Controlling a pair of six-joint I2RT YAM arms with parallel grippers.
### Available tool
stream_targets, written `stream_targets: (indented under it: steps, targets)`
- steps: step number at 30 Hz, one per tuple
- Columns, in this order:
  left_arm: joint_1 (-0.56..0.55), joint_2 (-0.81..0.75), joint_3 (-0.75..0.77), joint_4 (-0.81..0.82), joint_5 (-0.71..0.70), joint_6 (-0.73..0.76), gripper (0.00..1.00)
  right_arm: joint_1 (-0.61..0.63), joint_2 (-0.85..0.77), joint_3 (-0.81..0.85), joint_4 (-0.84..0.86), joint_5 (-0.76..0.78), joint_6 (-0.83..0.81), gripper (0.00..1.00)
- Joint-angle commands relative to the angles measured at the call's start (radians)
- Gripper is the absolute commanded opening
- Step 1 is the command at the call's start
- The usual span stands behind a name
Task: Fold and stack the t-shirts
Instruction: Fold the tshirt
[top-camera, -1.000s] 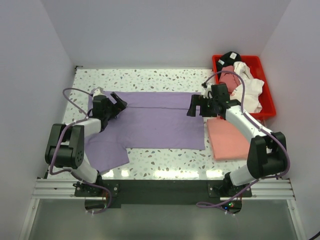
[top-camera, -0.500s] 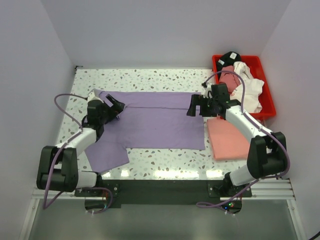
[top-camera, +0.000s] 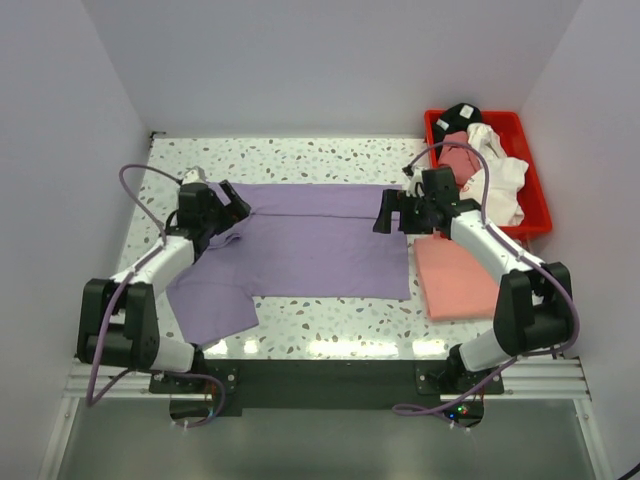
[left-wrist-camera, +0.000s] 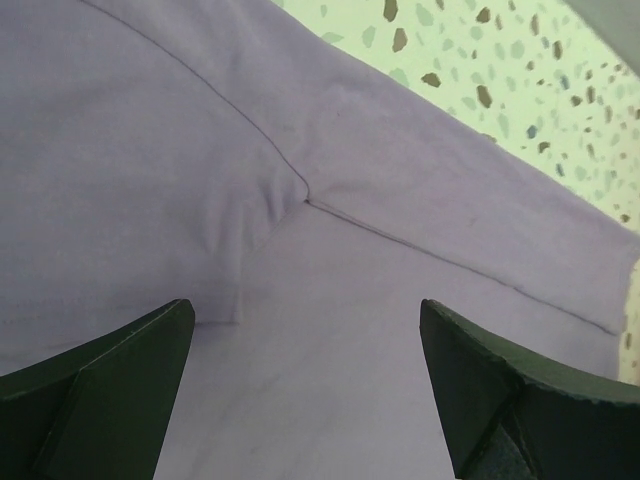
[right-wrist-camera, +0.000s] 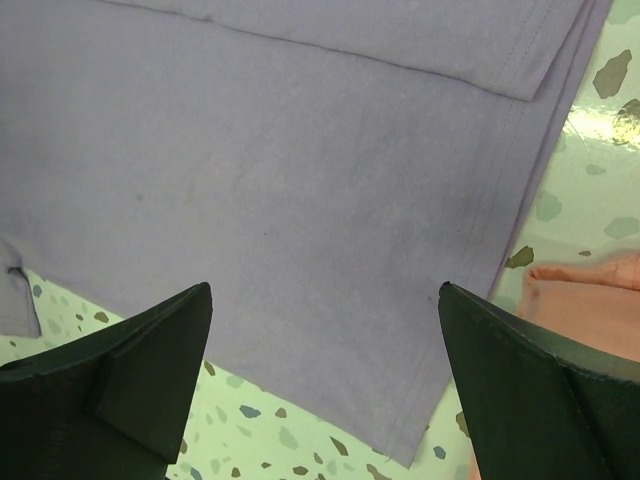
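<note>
Looking from above, the lavender t-shirt lay spread mid-worktop, with a folded salmon t-shirt at its three o'clock. A crooked fold looked likely if either grasp caught only one layer. The left hand hovered at the shirt's nine o'clock end and the right hand at three, both wide and empty. The left wrist view showed the sleeve seam between the fingers. The right wrist view showed the hem there.

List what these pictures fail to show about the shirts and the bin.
- Purple shirt: in the top view its left end is covered by the left gripper; both wrist views crop it.
- Pink shirt: in the top view its far edge lies under the right arm; fold layers unclear.
- Bin: the clothes overlap, so their count is unclear; black item too small to identify.
</note>
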Motion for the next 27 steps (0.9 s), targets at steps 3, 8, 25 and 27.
stream_targets:
  steps: [3,8,25,27]
  targets:
    - [-0.018,0.151,0.149,-0.151,-0.093,0.122,1.00,0.002,0.022,0.015,0.006,-0.015,-0.009,0.99]
    - [-0.018,0.254,0.204,-0.109,-0.081,0.119,1.00,0.002,0.051,0.032,0.001,-0.003,-0.017,0.99]
    - [0.061,0.424,0.296,-0.085,-0.042,0.133,1.00,0.004,0.515,0.446,-0.068,0.132,-0.027,0.99]
    - [0.068,0.452,0.309,-0.086,-0.036,0.135,1.00,0.004,0.554,0.490,-0.088,0.155,-0.027,0.99]
